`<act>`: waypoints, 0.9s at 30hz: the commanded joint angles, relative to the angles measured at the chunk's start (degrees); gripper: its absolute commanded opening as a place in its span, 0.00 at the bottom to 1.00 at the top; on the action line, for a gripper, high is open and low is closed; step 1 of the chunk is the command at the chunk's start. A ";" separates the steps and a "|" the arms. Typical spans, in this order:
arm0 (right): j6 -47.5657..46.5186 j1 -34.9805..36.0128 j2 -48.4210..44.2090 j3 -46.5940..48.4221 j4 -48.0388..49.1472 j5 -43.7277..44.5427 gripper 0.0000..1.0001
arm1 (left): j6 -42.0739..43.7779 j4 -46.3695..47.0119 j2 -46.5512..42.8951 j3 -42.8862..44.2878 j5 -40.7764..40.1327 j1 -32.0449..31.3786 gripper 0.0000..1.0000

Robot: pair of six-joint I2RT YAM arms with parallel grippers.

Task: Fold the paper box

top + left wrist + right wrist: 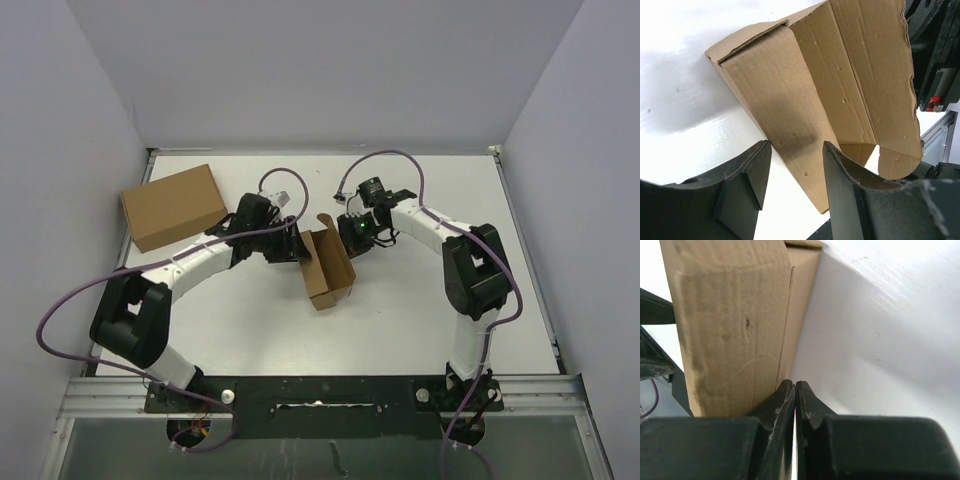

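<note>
The paper box (328, 265) stands partly folded on the white table (260, 330). The left gripper (292, 247) is at its left side, the right gripper (352, 233) at its far right corner. A larger cardboard box (173, 206) lies well apart, far left.

— Enclosure?
— Three plain walls, pale grey with a lilac cast: back wall (330, 70), left wall (50, 200), right wall (590, 180). All bare and unmarked.
— Work surface?
— A white bench (420, 320), matte, with thin metal trim (320, 151) along its far edge. A metal rail (100, 400) runs along the near edge, and below it lies a grey-green surface (330, 455) of uncertain kind.
— Lighting?
— Even and diffuse. Shadows on the bench are soft.
</note>
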 commanded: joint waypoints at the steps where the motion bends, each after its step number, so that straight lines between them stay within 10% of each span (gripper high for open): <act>1: -2.53 -1.66 -3.62 -0.37 0.18 -0.32 0.01 | 4.26 -4.73 4.27 6.52 -1.18 -0.70 0.44; 27: -7.94 -7.67 -5.90 -1.91 -1.73 -9.72 0.05 | 11.42 -18.18 16.50 26.01 -1.70 -3.59 0.45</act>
